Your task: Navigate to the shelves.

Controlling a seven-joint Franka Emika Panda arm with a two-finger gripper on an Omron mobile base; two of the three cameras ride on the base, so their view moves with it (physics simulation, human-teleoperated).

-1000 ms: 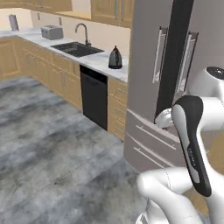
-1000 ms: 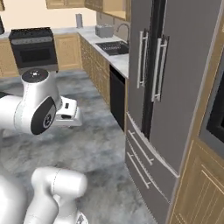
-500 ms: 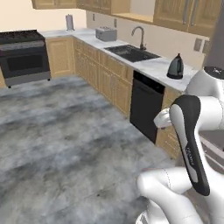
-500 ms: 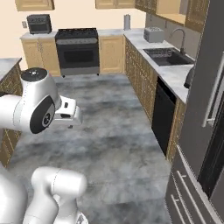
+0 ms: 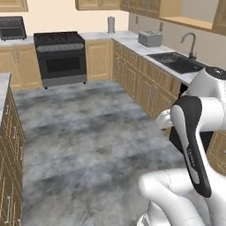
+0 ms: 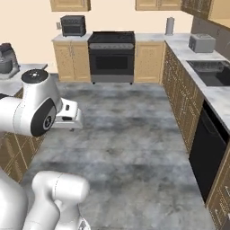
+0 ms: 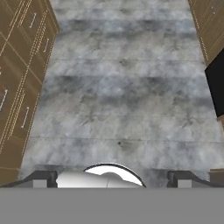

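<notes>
The shelves [image 5: 187, 20] show as an open light-tan wooden ledge high on the right wall, above the sink, between upper cabinets. My arm stays folded close over the base, the hand [image 6: 67, 117] hanging above the grey floor. In the hand view the gripper [image 7: 112, 177] points down at the floor, its two dark fingertips [image 7: 42, 176] set wide apart with nothing between them, so it is open.
A black stove [image 6: 112, 54] stands at the far wall, a paper towel roll [image 5: 111, 24] beside it. The right counter holds a toaster [image 5: 150, 39] and a sink [image 5: 176, 62], with a dishwasher [image 6: 203, 152] below. An island counter [image 5: 3, 84] borders the left. Grey floor [image 5: 84, 132] lies between.
The whole picture has swung: the base has turned left, so the refrigerator has left the views and the stove and far wall have come in. The arm's pose is unchanged.
</notes>
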